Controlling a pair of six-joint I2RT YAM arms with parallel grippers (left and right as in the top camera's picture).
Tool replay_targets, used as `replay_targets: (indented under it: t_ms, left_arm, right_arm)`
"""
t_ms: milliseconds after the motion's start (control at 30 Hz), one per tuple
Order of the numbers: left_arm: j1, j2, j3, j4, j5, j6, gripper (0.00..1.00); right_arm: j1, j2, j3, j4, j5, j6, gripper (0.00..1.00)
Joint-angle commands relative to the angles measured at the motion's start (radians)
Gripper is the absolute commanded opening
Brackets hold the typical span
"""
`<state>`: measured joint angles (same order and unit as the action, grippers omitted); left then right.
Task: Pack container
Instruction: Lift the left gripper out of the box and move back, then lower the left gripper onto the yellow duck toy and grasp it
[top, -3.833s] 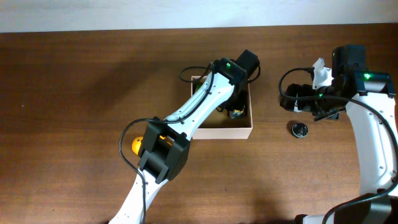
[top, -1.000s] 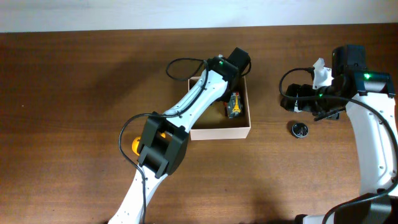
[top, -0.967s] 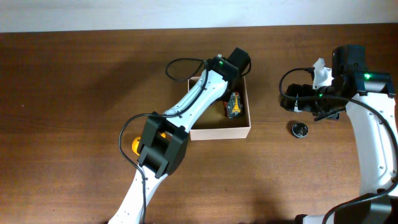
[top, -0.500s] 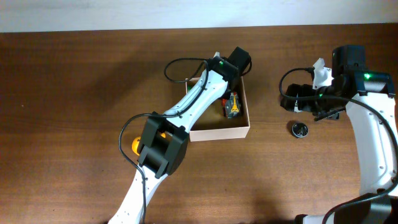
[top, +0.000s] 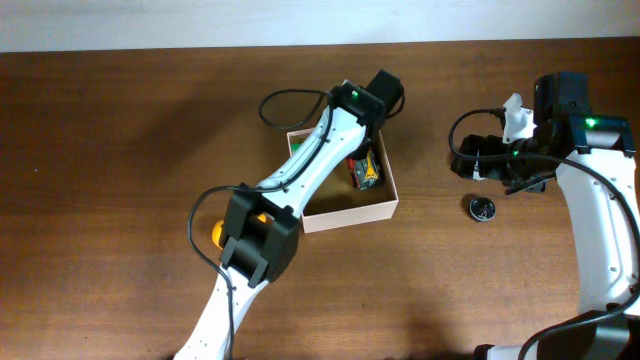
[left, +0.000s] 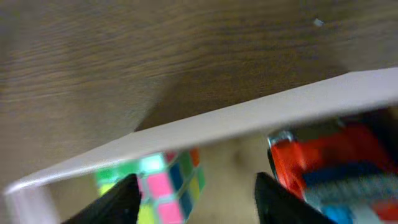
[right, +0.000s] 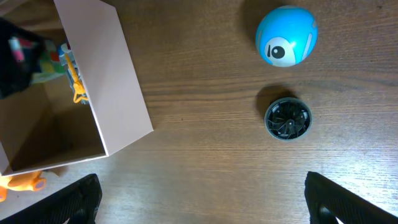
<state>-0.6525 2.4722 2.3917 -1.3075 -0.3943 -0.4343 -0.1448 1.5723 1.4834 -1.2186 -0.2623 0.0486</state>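
The container (top: 350, 212), a white-walled box with a tan floor, stands mid-table, slightly turned. My left arm reaches over it. In the left wrist view my left gripper (left: 199, 208) is open just inside the far wall (left: 249, 115), nothing between its fingers (left: 118, 202). A colourful cube (left: 168, 186) and a red and blue toy (left: 329, 165) lie on the floor below. A toy (top: 363, 172) shows in the box from overhead. My right gripper (right: 208, 205) hangs open over bare table, right of the container (right: 106, 81).
A blue ball (right: 286, 36) and a black round disc (right: 287, 118) lie on the table right of the box; the disc (top: 482, 208) also shows from overhead. An orange toy (top: 218, 232) sits by the left arm's elbow, near the box's front left corner (right: 22, 182).
My left gripper's jaws have opened. The container has slid a little to the left and turned slightly, with the left wrist shifting left too. The right arm has not moved.
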Motion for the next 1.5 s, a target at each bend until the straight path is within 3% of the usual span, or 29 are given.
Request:
replay_targets:
  t_ms: [0, 33, 133, 167, 300, 533, 833, 967, 1033, 1333, 1467]
  left_arm:
    - [0.005, -0.132, 0.054, -0.025, -0.011, -0.003, 0.71]
    - [0.006, -0.153, 0.054, -0.034, -0.011, 0.009, 0.73]
    - [0.012, -0.228, 0.054, -0.086, -0.043, 0.037, 0.94]
    - [0.017, -0.254, 0.054, -0.109, -0.070, 0.039, 0.95]
    - [0.060, -0.362, 0.054, -0.208, -0.182, 0.038, 0.96]
    - [0.229, -0.582, 0.053, -0.360, -0.173, -0.055, 0.96]
    - [0.415, -0.745, 0.048, -0.380, -0.038, -0.024, 0.96]
    - [0.433, -0.758, 0.019, -0.380, 0.216, 0.107, 0.96]
    - [0.433, -0.764, -0.022, -0.380, 0.310, 0.142, 0.96]
    - [0.427, -0.826, -0.436, -0.380, 0.329, 0.133, 0.95]
    - [0.399, -0.831, -0.665, -0.298, 0.488, 0.190, 0.94]
  right_arm:
    - [-0.008, 0.002, 0.007, 0.003, 0.009, -0.007, 0.99]
    - [-0.008, 0.002, 0.007, 0.003, 0.010, -0.007, 0.99]
    - [-0.008, 0.002, 0.007, 0.003, 0.010, -0.007, 0.99]
    - [-0.008, 0.002, 0.007, 0.003, 0.010, -0.007, 0.99]
    - [-0.008, 0.002, 0.007, 0.003, 0.010, -0.007, 0.99]
    - [-0.005, 0.002, 0.007, 0.007, 0.002, -0.007, 0.99]
    - [0.080, 0.007, 0.007, 0.013, -0.013, -0.008, 0.99]
    - [0.100, 0.007, 0.007, 0.030, -0.013, -0.007, 0.99]
    - [0.098, 0.007, 0.007, 0.033, -0.013, -0.007, 0.99]
    - [0.099, 0.007, 0.007, 0.026, 0.039, -0.007, 0.99]
    - [0.099, 0.007, 0.007, 0.029, 0.039, -0.007, 0.99]
